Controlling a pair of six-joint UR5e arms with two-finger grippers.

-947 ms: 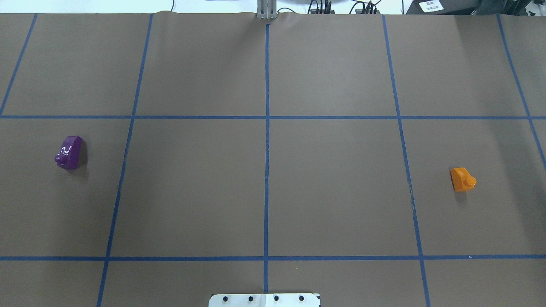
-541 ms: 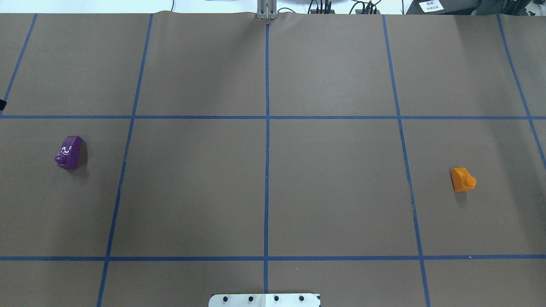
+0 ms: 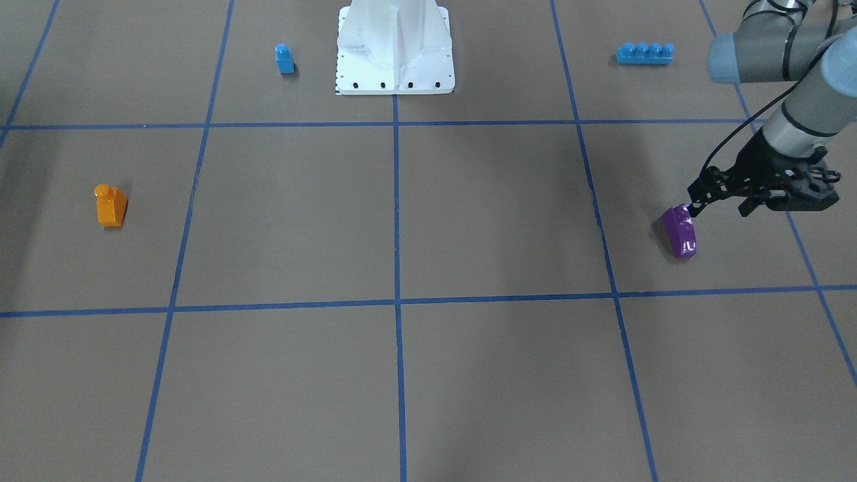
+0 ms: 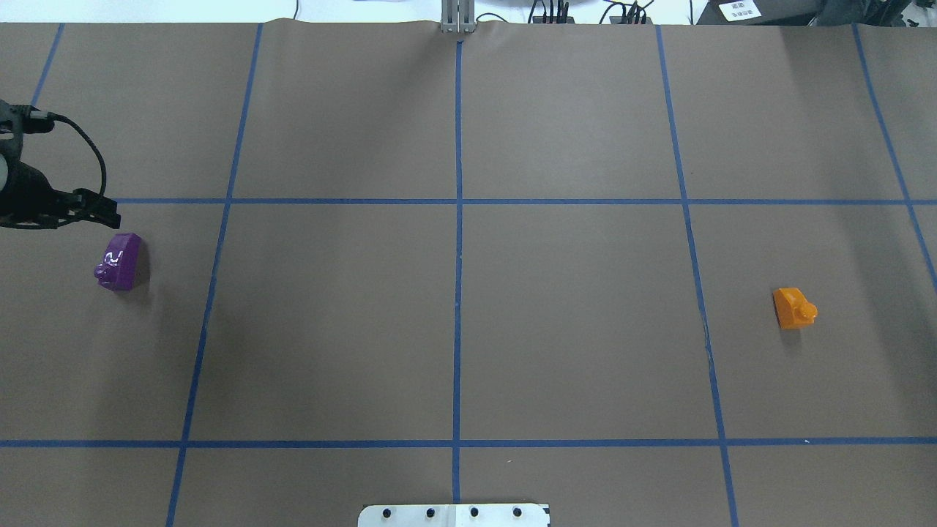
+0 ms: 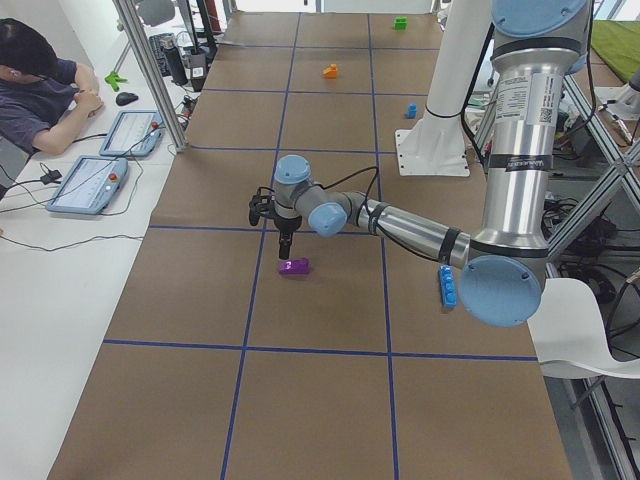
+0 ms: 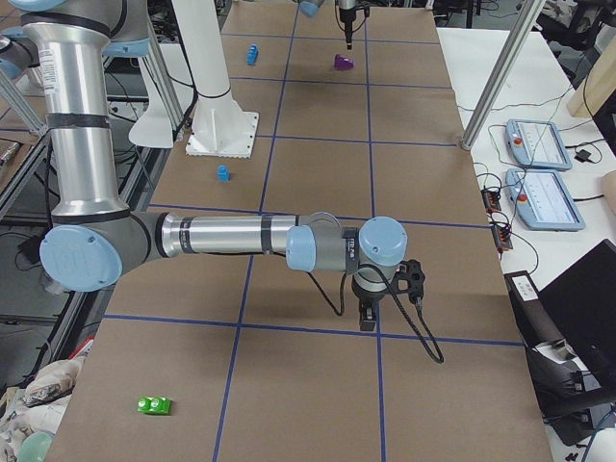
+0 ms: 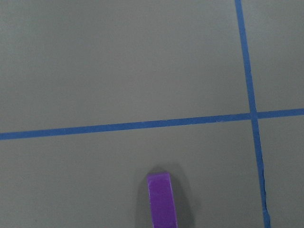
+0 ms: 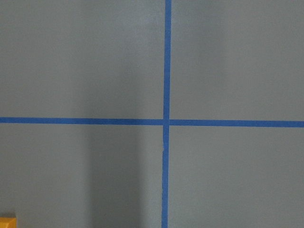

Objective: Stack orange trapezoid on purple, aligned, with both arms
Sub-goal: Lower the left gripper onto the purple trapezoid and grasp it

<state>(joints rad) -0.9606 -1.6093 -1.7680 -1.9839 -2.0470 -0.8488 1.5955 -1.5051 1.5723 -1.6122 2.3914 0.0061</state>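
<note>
The purple brick lies on the table's left side and also shows in the front view and at the bottom of the left wrist view. My left gripper hangs just above and beside it, jaws apart and empty, one fingertip close over the brick's far end. The orange trapezoid sits far off on the right side, stud pointing sideways. Its corner shows in the right wrist view. My right gripper shows only in the exterior right view, over the table; I cannot tell its state.
A small blue single-stud brick and a long blue four-stud brick lie near the robot's white base plate. A green brick lies at the table's right end. An operator sits beside the table in the exterior left view.
My left gripper has come into the overhead view from the left edge and now hangs by the purple brick. Neither brick has moved.
</note>
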